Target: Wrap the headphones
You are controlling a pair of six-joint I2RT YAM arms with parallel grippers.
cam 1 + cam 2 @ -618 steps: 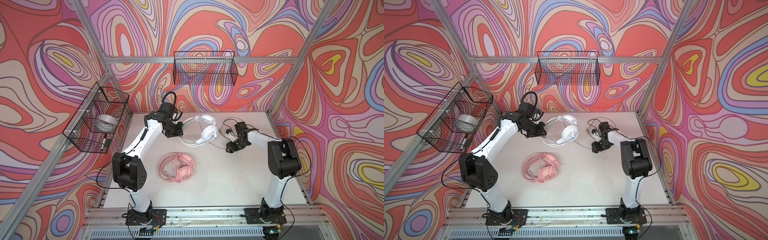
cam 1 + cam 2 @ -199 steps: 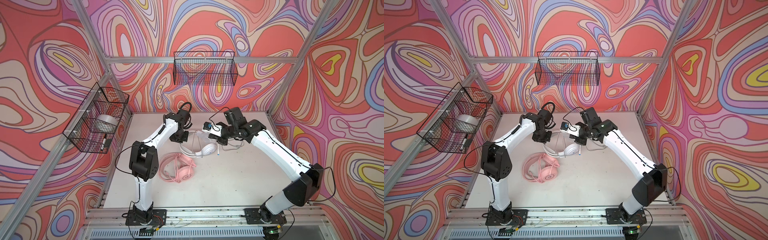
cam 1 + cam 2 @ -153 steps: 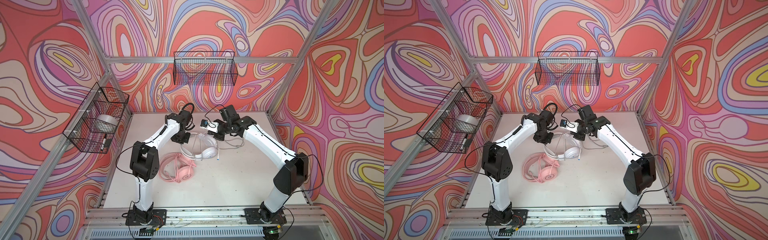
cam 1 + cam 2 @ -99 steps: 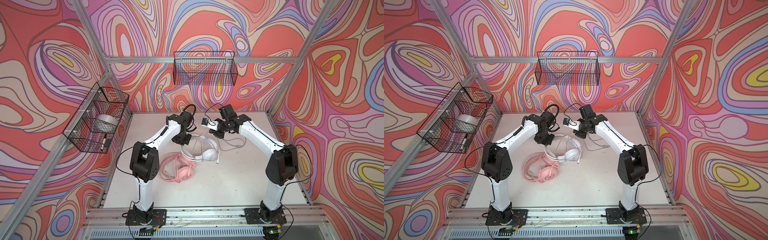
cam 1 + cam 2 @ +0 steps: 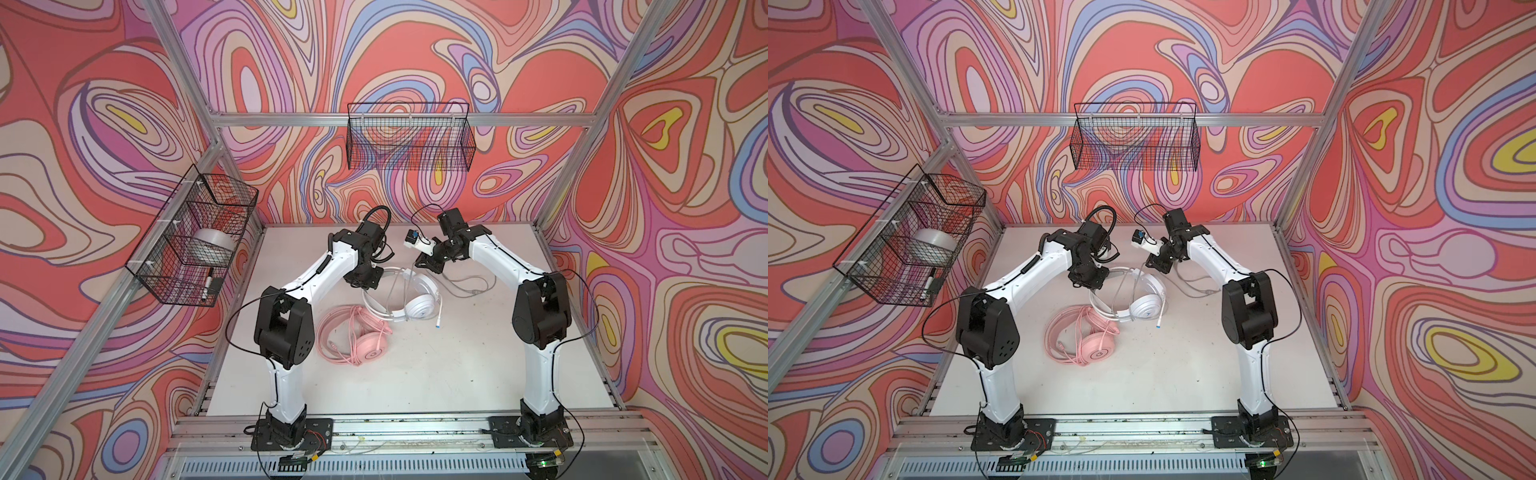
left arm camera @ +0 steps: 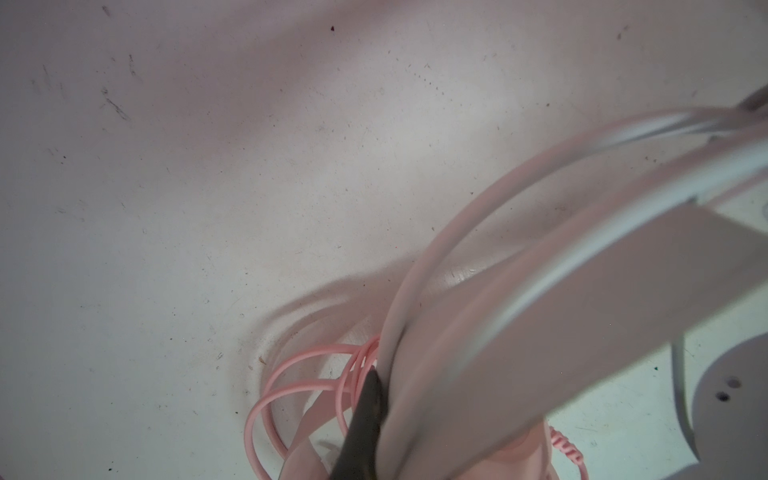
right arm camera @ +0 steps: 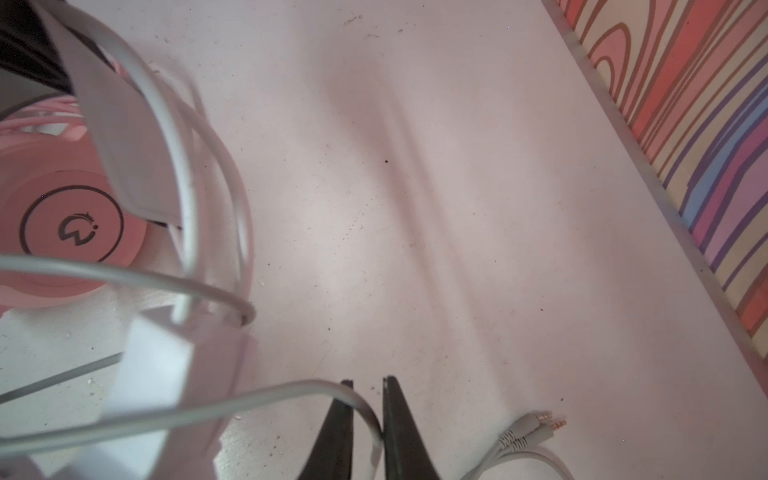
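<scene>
White tabletop, open front right, white headset, pink headset clear of edges

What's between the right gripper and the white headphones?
The pale grey cord, from the right gripper to the white headphones, in the right wrist view.

Seen from the left wrist, the white plastic headband is blurring, hiding all but 1 dark finger. The right wrist view is cutting off the round pink earcup.
</scene>
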